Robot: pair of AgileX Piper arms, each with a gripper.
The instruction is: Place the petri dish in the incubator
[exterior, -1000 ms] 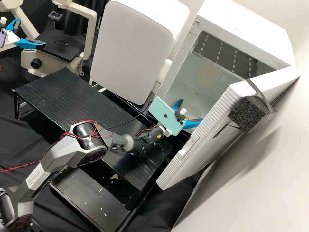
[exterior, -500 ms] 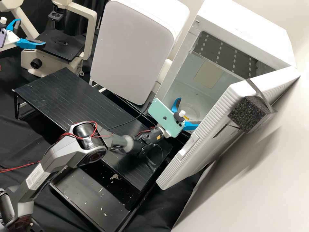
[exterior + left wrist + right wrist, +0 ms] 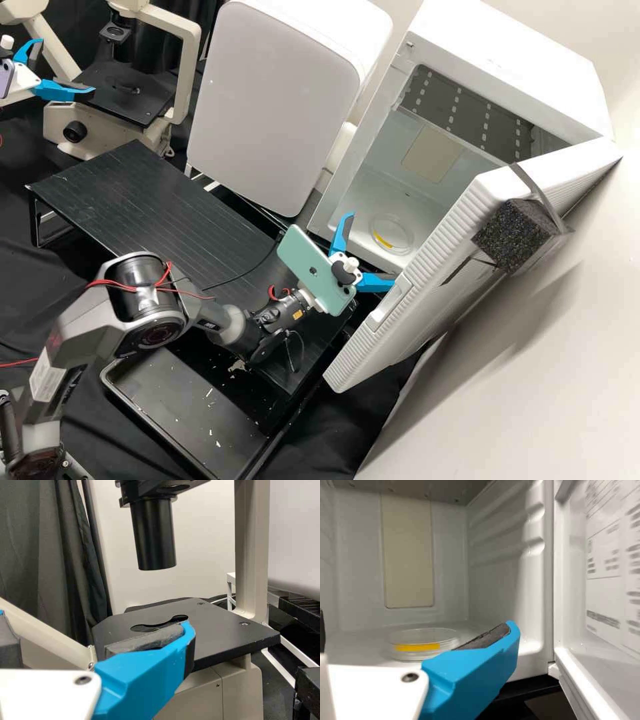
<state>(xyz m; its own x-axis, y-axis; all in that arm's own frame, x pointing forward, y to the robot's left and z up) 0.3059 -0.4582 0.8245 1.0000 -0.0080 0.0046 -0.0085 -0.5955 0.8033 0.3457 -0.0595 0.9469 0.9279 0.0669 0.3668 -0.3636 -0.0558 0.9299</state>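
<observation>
The clear petri dish [image 3: 392,235], with a yellow strip on its side, lies flat on the floor inside the open white incubator [image 3: 497,63]. My right gripper [image 3: 371,249] stands open just outside the incubator's mouth, apart from the dish. In the right wrist view the dish [image 3: 422,644] rests beyond my right gripper [image 3: 416,630], nothing between the fingers. At the upper left of the high view, my left gripper [image 3: 67,65] is open beside the microscope; the left wrist view has my left gripper [image 3: 95,624] at the microscope's black stage [image 3: 220,630].
The incubator's door [image 3: 460,260] hangs open on the right, with a black foam block [image 3: 512,237] on its outside. A closed white appliance [image 3: 273,107] stands left of the incubator. Before them are a black ribbed stand [image 3: 147,200] and a black tray [image 3: 180,393].
My right gripper has drawn back out of the incubator toward the lower left, leaving the dish in full view inside. The left arm has not moved.
</observation>
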